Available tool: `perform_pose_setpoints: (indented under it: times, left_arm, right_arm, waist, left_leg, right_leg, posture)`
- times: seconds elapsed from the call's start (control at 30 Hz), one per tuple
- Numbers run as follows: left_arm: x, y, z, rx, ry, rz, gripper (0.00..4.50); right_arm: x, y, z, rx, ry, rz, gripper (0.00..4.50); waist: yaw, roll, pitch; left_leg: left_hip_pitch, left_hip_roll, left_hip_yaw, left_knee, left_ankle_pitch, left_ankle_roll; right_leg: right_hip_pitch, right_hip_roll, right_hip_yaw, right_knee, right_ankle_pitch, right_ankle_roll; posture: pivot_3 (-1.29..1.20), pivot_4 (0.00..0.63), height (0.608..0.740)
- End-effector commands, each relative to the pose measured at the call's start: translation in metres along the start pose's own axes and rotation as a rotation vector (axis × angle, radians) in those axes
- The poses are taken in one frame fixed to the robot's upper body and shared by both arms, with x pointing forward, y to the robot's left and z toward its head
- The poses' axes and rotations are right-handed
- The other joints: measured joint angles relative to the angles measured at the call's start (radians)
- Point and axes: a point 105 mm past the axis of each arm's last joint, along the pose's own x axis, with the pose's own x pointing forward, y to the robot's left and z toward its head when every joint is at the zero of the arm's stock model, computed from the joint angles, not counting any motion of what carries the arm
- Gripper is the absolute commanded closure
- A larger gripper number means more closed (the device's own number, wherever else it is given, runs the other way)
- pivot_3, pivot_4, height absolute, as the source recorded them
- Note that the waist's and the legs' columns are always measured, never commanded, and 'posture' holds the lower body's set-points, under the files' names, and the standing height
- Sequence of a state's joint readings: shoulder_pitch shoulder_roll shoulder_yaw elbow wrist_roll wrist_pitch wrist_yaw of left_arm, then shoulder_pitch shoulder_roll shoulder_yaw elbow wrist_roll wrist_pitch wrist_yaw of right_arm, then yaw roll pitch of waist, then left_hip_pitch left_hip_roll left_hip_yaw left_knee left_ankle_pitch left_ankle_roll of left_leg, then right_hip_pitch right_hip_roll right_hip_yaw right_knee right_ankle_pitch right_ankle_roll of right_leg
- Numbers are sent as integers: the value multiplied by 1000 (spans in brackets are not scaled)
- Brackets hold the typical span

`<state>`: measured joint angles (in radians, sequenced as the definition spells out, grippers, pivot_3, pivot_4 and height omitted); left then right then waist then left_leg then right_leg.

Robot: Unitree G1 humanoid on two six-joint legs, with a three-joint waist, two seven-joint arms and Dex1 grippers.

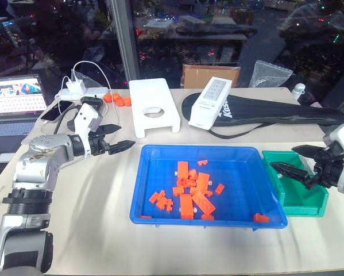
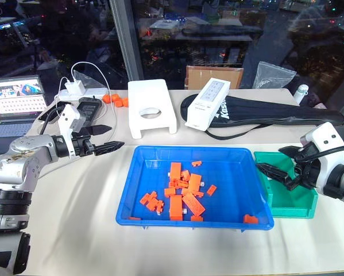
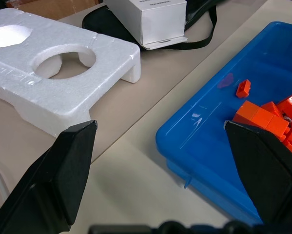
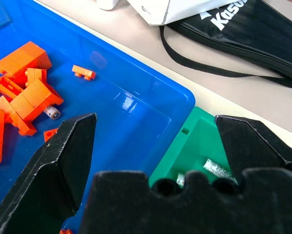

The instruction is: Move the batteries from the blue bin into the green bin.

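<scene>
Right wrist view gives you the clearest look at the batteries: one silvery cylinder [image 4: 52, 112] pokes out from under the orange bricks [image 4: 24, 90] in the blue bin [image 4: 136, 109], and at least two more [image 4: 215, 168] lie on the floor of the green bin [image 4: 197, 146]. From the head views, your right gripper [image 1: 298, 163] hangs over the green bin's left part with its two black fingers spread wide and nothing between them. Your left gripper [image 1: 115, 137] sits off the blue bin's far-left corner, above the bare table [image 1: 91, 195], fingers also parted and empty, pointing toward the bin. The blue bin lies in the middle of the table with the brick pile gathered around its centre and a few loose bricks near the front rim. The green bin stands just beside the blue bin's right end, touching or nearly so. Behind the blue bin you have a white foam block [image 1: 154, 107], a white box [image 1: 210, 102] resting on a black bag [image 1: 263, 109], and a laptop [image 1: 14, 106] off to the far left
</scene>
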<state>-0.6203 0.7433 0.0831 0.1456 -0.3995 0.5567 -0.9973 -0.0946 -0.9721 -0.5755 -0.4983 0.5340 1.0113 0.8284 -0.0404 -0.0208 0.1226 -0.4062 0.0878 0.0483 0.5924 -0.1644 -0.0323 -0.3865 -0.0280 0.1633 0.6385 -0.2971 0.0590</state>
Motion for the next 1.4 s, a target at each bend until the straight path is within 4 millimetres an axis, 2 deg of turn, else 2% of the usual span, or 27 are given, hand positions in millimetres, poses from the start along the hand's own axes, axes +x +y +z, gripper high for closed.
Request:
perform_pose_setpoints:
  times: [0.03,0.2,0.33,0.43,0.6,0.73,1.07,1.3,1.4]
  left_arm:
    - [0,-9,19,-3,-62,-76,0]
    - [1,-40,31,30,-85,-268,0]
    - [-5,-61,24,66,-38,-380,0]
    - [-10,-71,18,83,-5,-424,0]
    - [-11,-75,10,100,34,-423,0]
    - [-14,-78,7,96,39,-423,0]
    - [-10,-76,6,88,29,-377,0]
    - [-16,-75,4,90,47,-354,0]
    - [-17,-75,2,91,54,-349,0]
  right_arm:
    - [-2,2,13,-63,-29,14,22]
    - [15,41,26,-114,1,248,22]
    - [29,58,23,-191,69,336,22]
    - [49,70,18,-209,87,400,22]
    - [77,79,7,-252,122,448,22]
    - [90,83,2,-299,138,479,22]
    - [127,93,18,-351,71,482,22]
    - [132,102,14,-353,89,524,22]
    - [114,117,9,-402,126,652,22]
  waist:
    - [0,0,0]
    - [-5,0,0]
    - [-5,0,0]
    - [-4,0,0]
    - [-1,0,0]
    - [4,0,0]
    - [0,0,0]
    - [6,0,0]
    - [9,0,0]
  left_leg:
    - [0,0,0,0,0,0]
    - [0,0,0,0,0,0]
    - [0,0,-1,-1,0,0]
    - [0,0,-1,-1,0,0]
    - [0,0,-2,0,0,0]
    - [-1,0,-1,0,0,0]
    - [-1,0,-2,0,0,0]
    - [-1,0,-2,0,0,0]
    - [-1,0,-2,0,0,0]
  right_leg:
    - [0,0,0,0,0,0]
    - [-1,0,0,0,0,0]
    - [0,0,-1,0,-1,-1]
    - [-1,0,-1,0,-1,-1]
    - [-1,0,-1,0,-1,-1]
    - [-2,-1,-1,0,-1,-1]
    - [-2,0,-2,2,-1,-2]
    - [-2,0,-3,2,0,-4]
    - [-2,0,-3,2,0,-4]
  posture:
    - [0,150,722]
    - [0,150,722]
    - [0,150,722]
    - [0,150,722]
    - [0,150,722]
    - [0,150,722]
    - [0,150,722]
    - [0,150,722]
    - [0,150,722]
